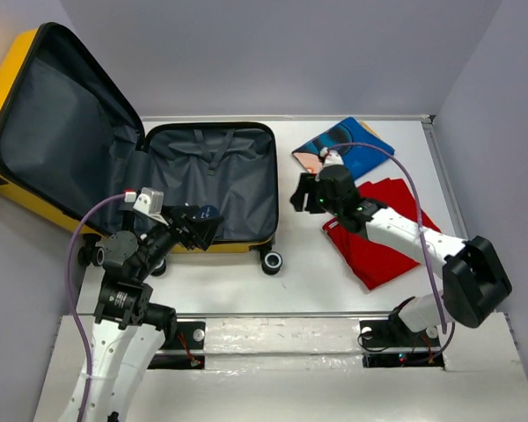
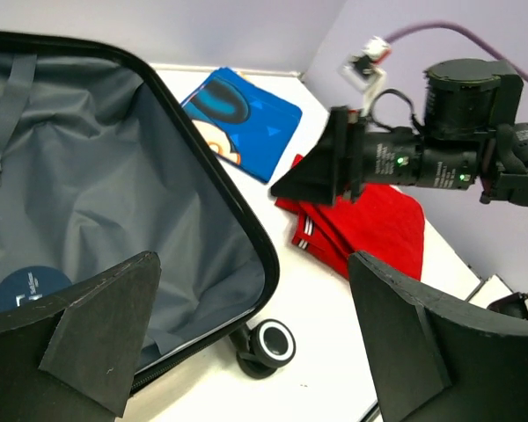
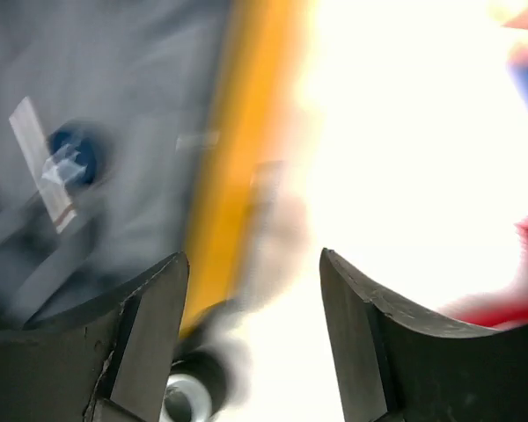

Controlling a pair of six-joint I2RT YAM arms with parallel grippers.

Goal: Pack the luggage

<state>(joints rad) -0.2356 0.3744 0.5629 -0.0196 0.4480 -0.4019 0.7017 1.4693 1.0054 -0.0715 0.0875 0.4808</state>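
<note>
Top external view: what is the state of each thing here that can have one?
luggage, open, lid leaning back, lying on the table.
left gripper, open, empty, over the luggage's near edge.
right gripper, open, empty, between luggage and red cloth.
red cloth, folded, on the table, outside the luggage.
blue printed item, flat on the table, outside the luggage.

1. This is a robotics lab cell: plain lavender-grey panels (image 1: 273, 53) wall in a white desk (image 1: 308, 281) at 9, 12 and 3 o'clock.
2. Two robot arms are bolted on at 6 o'clock, the left arm (image 1: 123, 303) toward 7, the right arm (image 1: 405, 230) toward 5.
3. Purple cables (image 1: 396, 162) loop bare along the arms.
4. Staged props lie there: the luggage (image 1: 211, 185), open, toward 10 o'clock, and folded clothes (image 1: 378, 251) toward 2.
</note>
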